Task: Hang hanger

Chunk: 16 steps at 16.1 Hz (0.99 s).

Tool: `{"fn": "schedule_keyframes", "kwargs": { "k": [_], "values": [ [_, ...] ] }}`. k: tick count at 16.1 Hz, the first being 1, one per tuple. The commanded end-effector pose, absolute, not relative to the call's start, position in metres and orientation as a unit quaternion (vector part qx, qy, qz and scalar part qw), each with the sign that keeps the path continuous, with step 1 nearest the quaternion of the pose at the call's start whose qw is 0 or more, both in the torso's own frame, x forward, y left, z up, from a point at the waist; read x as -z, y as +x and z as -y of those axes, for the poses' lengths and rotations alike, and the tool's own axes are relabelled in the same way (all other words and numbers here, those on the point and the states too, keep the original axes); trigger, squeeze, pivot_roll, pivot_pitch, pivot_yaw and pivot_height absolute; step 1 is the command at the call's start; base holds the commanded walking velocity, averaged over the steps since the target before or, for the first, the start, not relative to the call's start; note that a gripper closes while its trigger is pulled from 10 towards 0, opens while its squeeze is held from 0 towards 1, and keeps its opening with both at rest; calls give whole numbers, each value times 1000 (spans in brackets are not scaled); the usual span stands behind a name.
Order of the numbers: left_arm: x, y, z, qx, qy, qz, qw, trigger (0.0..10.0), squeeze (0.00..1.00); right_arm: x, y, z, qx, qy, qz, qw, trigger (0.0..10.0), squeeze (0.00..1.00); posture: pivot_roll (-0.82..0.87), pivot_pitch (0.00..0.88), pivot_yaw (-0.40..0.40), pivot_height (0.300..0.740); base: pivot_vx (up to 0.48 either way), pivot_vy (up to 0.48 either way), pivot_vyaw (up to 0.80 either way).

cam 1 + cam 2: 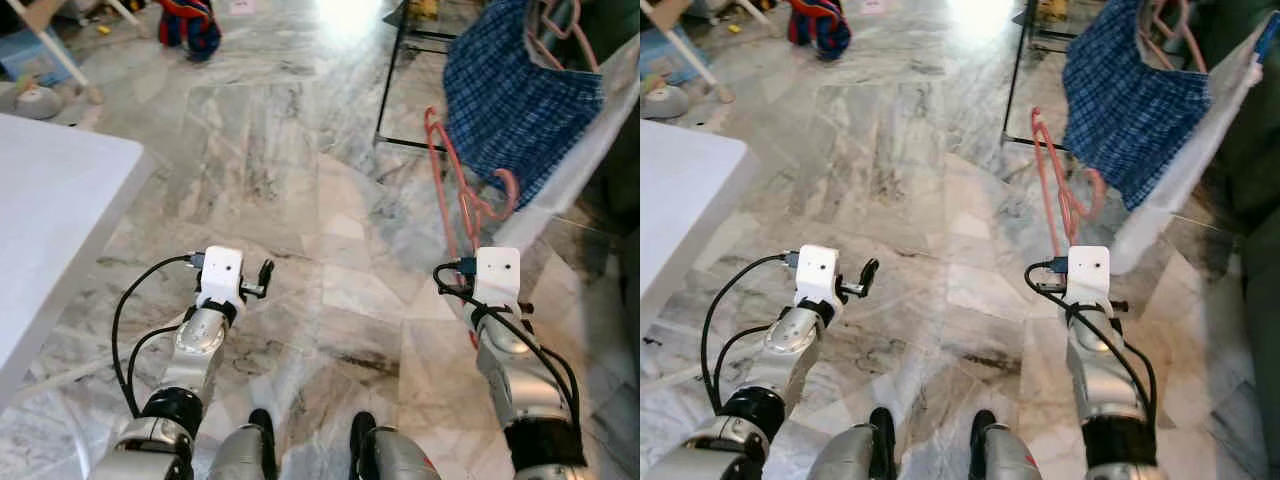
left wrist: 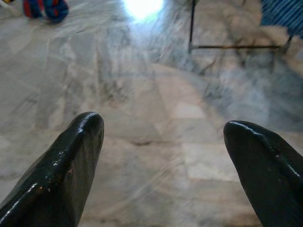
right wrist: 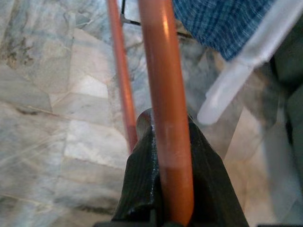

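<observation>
From my head, I looked down at a wide marble floor (image 1: 300,180) with lots of open room in the middle. A white table (image 1: 50,210) stuck in from my left, and its corner edge came close to my left arm. On my right, a blue checked cloth (image 1: 510,100) hung on a pink hanger beside a white rail (image 1: 590,140), and a black rack frame (image 1: 392,80) stood behind it. My left arm reached forward low over the floor, with my left gripper (image 1: 264,278) out in the open. My right arm reached forward too, and the orange hanger (image 1: 445,180) stuck up from my right gripper (image 3: 163,189), leaning toward the cloth. Its top hook sat just beside the blue cloth.

From my left wrist, I saw my two black fingers (image 2: 71,161) spread wide apart with nothing between them, only floor ahead.

From my right wrist, my black fingers were pressed tight around a thick orange bar of the hanger. A thinner orange bar ran next to it. The blue cloth and white rail were near, up ahead.
</observation>
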<state>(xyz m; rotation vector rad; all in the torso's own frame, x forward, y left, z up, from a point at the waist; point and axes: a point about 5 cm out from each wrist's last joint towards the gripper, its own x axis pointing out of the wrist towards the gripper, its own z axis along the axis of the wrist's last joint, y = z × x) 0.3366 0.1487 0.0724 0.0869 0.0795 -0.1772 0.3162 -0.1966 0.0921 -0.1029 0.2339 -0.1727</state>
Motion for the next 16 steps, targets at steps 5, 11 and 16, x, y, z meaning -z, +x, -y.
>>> {"fn": "schedule_keyframes", "kwargs": {
  "k": [5,11,16],
  "values": [
    [-82,336,-135,117,3,-23,993,10000,0,-86,302,186,98,-1,-151,984,10000,0,-57,233,-25,740,113,0,-318],
    [-85,338,-124,142,-5,-32,989,10000,0,-93,308,186,91,3,-150,984,10000,0,-76,221,-20,740,357,0,-184],
    [-83,337,-122,147,-10,-41,988,10000,0,-99,320,186,84,9,-152,985,10000,0,-66,191,-23,740,386,0,0]
  ]
}}
